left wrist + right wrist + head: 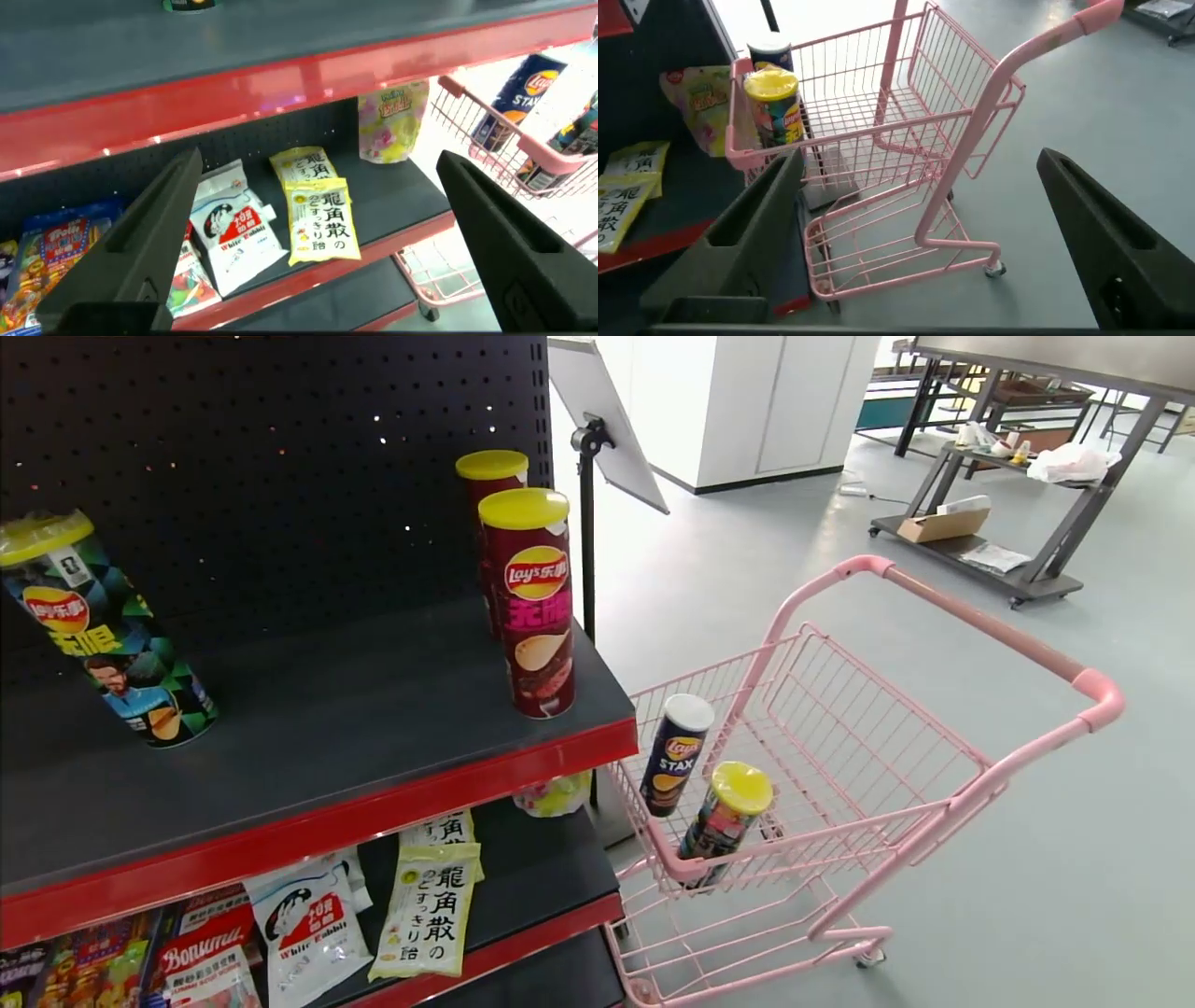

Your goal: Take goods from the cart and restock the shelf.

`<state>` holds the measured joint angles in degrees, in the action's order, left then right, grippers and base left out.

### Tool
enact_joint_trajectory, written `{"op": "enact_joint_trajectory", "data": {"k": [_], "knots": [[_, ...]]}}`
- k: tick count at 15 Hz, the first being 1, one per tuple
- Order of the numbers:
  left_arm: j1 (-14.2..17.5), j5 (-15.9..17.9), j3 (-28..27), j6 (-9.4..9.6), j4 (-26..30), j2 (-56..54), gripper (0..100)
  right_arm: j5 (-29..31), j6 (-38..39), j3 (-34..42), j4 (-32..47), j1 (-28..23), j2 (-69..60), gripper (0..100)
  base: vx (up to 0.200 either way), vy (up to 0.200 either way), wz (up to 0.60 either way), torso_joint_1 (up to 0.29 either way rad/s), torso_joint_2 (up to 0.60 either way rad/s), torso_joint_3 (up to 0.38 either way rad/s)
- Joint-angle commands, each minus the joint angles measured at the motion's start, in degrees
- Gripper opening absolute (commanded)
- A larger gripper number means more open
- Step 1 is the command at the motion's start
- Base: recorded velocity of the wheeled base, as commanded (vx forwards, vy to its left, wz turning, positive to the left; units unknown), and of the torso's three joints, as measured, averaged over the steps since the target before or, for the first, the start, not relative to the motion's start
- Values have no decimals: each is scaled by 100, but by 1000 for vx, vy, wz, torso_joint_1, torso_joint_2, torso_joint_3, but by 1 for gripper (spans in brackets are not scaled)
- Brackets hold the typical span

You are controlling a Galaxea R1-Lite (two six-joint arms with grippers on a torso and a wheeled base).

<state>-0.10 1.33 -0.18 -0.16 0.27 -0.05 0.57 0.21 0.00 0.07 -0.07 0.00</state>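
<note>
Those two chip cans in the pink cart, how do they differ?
The white-lid can has a dark blue body, while the yellow-lid can has a busy, multicoloured one. Their lids differ too: white on one, yellow on the other. The white-lid can sits nearer the shelf, with the yellow-lid can beside it, farther out. Both are tall tubes leaning in the upper basket of the cart.
</note>
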Motion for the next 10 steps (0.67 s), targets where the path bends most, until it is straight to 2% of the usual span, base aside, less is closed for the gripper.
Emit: {"op": "enact_joint_trajectory", "data": {"k": [1, 5, 10], "knots": [[1, -1, 1, -2, 0, 5, 100, 4, -3, 0, 1, 7, 0, 100, 0, 0, 0, -149, 364, 207], [1, -1, 1, -2, 0, 5, 100, 4, -3, 0, 1, 7, 0, 100, 0, 0, 0, -165, 401, 243], [1, -1, 1, -2, 0, 5, 100, 4, -3, 0, 1, 7, 0, 100, 0, 0, 0, -202, 540, 334]]}}
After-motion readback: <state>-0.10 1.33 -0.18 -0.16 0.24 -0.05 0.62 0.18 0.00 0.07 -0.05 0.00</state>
